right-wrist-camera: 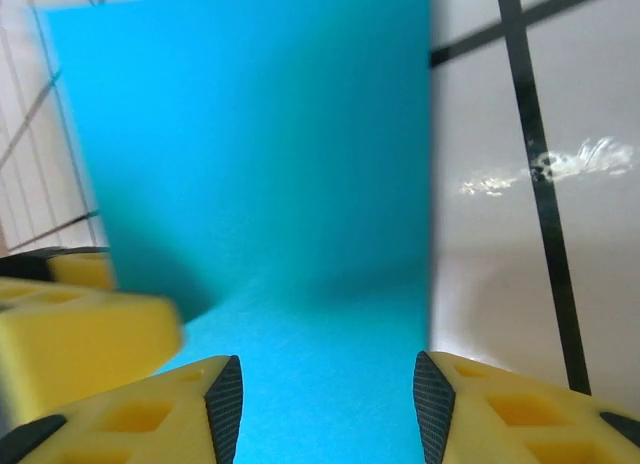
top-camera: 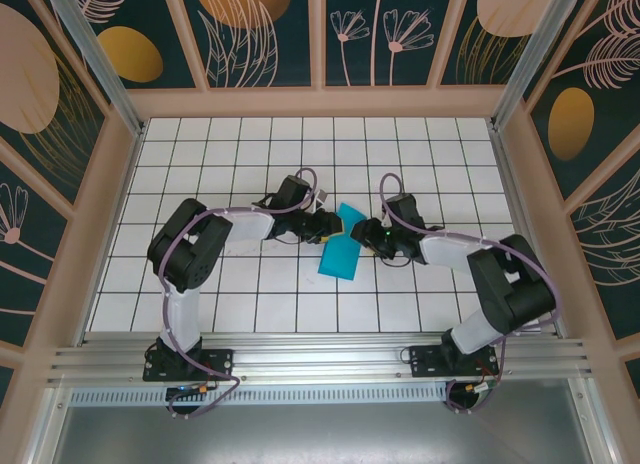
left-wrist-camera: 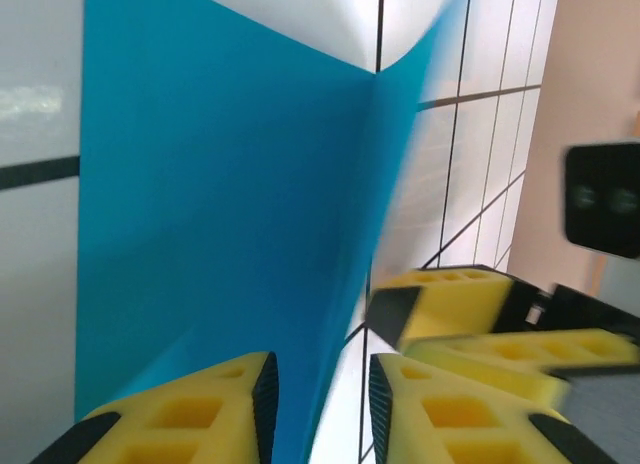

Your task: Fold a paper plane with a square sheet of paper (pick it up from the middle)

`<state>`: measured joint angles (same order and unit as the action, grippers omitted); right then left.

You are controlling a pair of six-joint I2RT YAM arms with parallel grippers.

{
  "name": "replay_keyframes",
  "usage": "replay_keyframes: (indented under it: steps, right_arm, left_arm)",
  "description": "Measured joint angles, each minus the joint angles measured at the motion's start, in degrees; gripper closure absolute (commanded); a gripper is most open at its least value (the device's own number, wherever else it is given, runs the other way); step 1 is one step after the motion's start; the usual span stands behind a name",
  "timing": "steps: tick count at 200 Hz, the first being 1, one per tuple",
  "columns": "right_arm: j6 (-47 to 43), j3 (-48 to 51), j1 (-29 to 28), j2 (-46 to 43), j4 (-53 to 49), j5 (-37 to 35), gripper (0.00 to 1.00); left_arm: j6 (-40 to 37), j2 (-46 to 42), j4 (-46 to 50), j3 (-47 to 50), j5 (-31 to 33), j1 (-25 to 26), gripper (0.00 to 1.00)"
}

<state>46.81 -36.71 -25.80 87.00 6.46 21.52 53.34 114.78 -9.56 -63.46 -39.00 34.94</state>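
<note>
sheet: square sheet of paper, creased, sits between the two tool tips on the table
left gripper: jaws a narrow gap apart, not clamped; sheet edge runs through the gap, bare tile showing beside it
right gripper: jaws wide, released; sheet flat between them, one flap rising just ahead

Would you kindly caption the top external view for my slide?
The left gripper and right gripper flank the far end of the teal paper on the tiled table.
</note>
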Motion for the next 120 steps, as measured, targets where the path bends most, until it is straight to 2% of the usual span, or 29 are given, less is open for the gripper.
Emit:
replay_keyframes:
  steps: [34, 52, 68, 89, 120]
  right_arm:
    - [-0.42, 2.14, -0.02, -9.03, -1.11, -5.16, 0.40]
    - [-1.44, 2.32, 0.00, -11.80, -1.79, -7.13, 0.43]
    - [-2.62, 2.32, -0.09, -12.63, -2.01, -8.07, 0.47]
    - [-4.70, 2.34, -1.27, -12.66, -1.97, -10.43, 0.48]
    - [-9.68, 2.64, -7.04, -13.86, -0.07, -15.74, 0.48]
  left_arm:
    - [-1.22, 0.35, 0.79, -1.31, 0.70, -0.11, 0.90]
    - [-1.42, 0.35, 0.81, -1.44, 0.70, -0.35, 0.95]
    - [-1.55, 0.26, 0.76, -1.29, 0.70, -0.72, 0.96]
    - [-1.60, -1.31, 0.83, 0.55, 0.90, -1.62, 0.96]
    - [-2.21, -6.43, 1.95, 4.63, 1.25, -3.65, 0.96]
